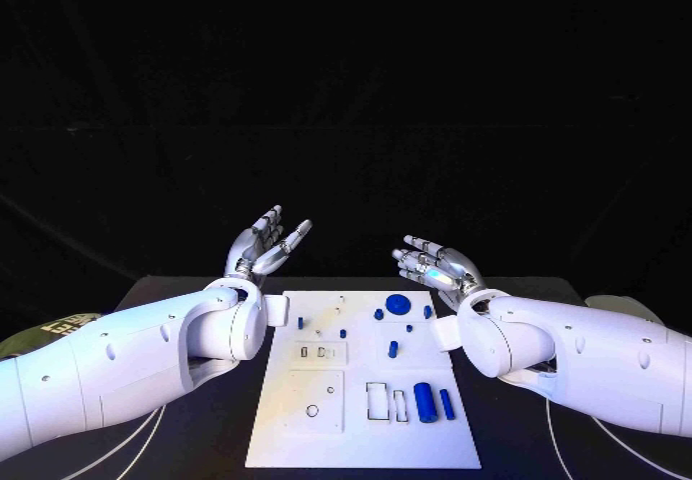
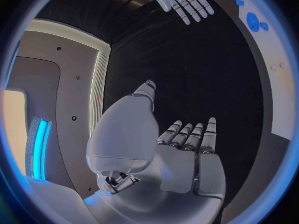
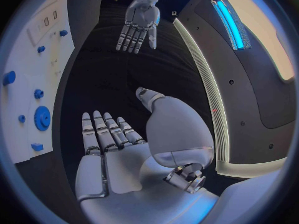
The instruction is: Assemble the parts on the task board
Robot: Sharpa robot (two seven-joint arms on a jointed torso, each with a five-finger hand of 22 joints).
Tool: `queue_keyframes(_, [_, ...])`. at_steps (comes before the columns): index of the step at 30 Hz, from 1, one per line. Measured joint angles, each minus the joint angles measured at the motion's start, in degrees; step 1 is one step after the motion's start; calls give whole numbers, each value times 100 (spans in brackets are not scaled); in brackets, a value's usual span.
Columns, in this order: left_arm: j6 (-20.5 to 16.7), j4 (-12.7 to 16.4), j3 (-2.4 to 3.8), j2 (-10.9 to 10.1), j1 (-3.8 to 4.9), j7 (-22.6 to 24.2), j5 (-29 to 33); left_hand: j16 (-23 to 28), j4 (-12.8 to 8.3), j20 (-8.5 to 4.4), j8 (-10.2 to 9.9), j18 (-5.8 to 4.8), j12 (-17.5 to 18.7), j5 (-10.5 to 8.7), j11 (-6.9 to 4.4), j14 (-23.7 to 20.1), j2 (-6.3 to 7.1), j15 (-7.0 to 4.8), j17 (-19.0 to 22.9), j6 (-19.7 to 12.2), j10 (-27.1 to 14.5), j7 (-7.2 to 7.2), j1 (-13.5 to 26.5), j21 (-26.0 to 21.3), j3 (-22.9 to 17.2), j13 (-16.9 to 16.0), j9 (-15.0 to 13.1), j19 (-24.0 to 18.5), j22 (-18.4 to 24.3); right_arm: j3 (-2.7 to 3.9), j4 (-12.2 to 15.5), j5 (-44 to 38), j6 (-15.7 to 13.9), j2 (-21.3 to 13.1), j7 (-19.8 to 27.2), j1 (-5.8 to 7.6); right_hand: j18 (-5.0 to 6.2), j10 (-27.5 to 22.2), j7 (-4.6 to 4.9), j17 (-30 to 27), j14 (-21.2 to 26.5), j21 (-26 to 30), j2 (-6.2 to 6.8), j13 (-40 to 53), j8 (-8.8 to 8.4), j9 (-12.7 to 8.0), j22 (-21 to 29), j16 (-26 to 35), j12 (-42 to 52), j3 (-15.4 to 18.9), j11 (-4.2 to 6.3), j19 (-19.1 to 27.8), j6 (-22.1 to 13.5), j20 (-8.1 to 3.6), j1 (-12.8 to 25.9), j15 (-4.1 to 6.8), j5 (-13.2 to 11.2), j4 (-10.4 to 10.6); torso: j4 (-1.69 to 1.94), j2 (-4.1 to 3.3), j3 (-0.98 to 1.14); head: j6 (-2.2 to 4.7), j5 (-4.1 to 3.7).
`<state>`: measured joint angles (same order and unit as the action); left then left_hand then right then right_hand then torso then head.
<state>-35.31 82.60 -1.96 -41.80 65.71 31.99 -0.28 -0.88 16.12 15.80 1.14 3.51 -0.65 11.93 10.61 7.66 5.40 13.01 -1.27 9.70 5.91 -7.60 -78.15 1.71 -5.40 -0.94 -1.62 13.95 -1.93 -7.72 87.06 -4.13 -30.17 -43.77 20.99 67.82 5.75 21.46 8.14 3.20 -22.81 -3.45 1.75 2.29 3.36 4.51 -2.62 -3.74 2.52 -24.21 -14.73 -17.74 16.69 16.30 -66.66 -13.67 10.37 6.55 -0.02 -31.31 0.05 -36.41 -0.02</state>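
Note:
The white task board [image 1: 364,420] lies in the middle of the black table. On it are several blue parts: a round disc [image 1: 398,303] at the far end, small pegs [image 1: 392,349] in the middle, and a thick cylinder [image 1: 424,401] beside a thinner bar [image 1: 447,404] near the front. My left hand [image 1: 268,244] is raised beyond the board's far left corner, fingers spread, holding nothing. My right hand [image 1: 436,267] is raised beyond the far right corner, thumb up, also empty. The right wrist view shows the gear-like blue disc [image 3: 42,118] on the board [image 3: 25,50].
Black table surface [image 1: 216,420] flanks the board on both sides. A white cable [image 1: 137,440] curves along the table's left front. The left wrist view shows the board's edge [image 2: 274,84] and my right hand [image 2: 181,0] across from it.

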Motion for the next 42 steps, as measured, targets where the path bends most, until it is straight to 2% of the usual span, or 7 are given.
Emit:
queue_keyframes(8, [202, 195, 0, -216, 12, 54, -44, -257, 24, 109, 191, 90, -101, 26, 321, 776, -135, 245, -162, 635, 569, -43, -331, 117, -64, -71, -114, 272, -59, -69, -47, -881, 357, -116, -228, 145, 225, 1887, 115, 250, -1764, -538, 119, 106, 464, 323, -219, -475, 310, -276, 108, -1627, 1535, 6, -575, 180, 197, -343, 3, -41, -1, -21, -2])
queue_keyframes(13, [322, 316, 12, -423, 26, 55, -110, -652, -39, 94, 583, 103, -303, 26, 468, 1974, -182, 121, -376, 1893, 1843, -134, -485, 472, -159, -170, -357, 1459, -219, -46, -80, -2140, 137, -216, -217, 232, 315, 2769, 246, 365, -2566, -812, 260, 116, 705, 464, -310, -703, 394, -467, 235, -2369, 2378, -42, -797, 334, 262, -531, 12, -165, 1, -69, -5])
queue_keyframes(18, [439, 535, 42, -566, 43, 43, -247, -949, -71, 80, 869, 392, -304, 26, 391, 3052, -177, -17, -541, 2837, 2805, -261, -576, 810, -238, -208, -534, 2526, -317, -48, -47, -2918, 12, -237, -224, 298, 400, 3268, 323, 433, -3046, -993, 368, 122, 812, 523, -369, -826, 403, -608, 321, -2786, 2830, -111, -905, 444, 262, -624, 23, -274, 21, -65, -23])
queue_keyframes(30, [597, 1079, 91, -969, 73, 3, -503, -1193, -118, 48, 977, 579, -331, 26, 233, 4076, -121, -240, -710, 3450, 4230, -377, -642, 1092, -317, -277, -625, 3286, -323, -23, -361, -4270, 66, -220, -553, 549, 400, 4042, 474, 611, -3865, -1361, 530, 129, 949, 587, -518, -1006, 373, -679, 523, -3379, 3398, -323, -973, 686, 20, -633, 49, -530, 57, -7, -99])
queue_keyframes(37, [691, 1419, 111, -1175, 85, -38, -696, -1292, -167, -11, 1015, 641, -407, 25, 141, 4378, -40, -337, -808, 3710, 4625, -432, -723, 1194, -365, -293, -652, 3536, -322, 3, -470, -5404, 287, -189, -1234, 675, 399, 4485, 338, 885, -4532, -1737, 673, 165, 983, 620, -707, -1254, 341, -542, 685, -3848, 3548, -529, -952, 904, 63, -570, 97, -697, 71, -1, -173])
queue_keyframes(40, [729, 1543, 118, -1254, 90, -56, -771, -1309, -206, -47, 1032, 641, -436, 5, 98, 4515, -8, -390, -865, 3801, 4778, -457, -756, 1244, -404, -293, -659, 3646, -322, 13, -499, -5929, 398, -158, -1540, 707, 400, 5084, 138, 1567, -5774, -2600, 755, 311, 1082, 728, -1197, -1981, 377, -296, 967, -4665, 3890, -936, -1034, 1285, 165, -584, 119, -770, 78, 5, -203])
queue_keyframes(42, [758, 1640, 125, -1311, 107, -71, -823, -1309, -222, -65, 1042, 641, -435, 5, 65, 4542, -5, -402, -886, 3808, 4818, -460, -759, 1244, -420, -292, -659, 3666, -322, 19, -520, -6330, 492, -126, -1746, 738, 400, 5156, 79, 1857, -6047, -2894, 796, 387, 1082, 766, -1381, -2337, 378, -251, 1024, -4888, 3950, -1036, -993, 1377, 183, -570, 130, -823, 81, 23, -224])
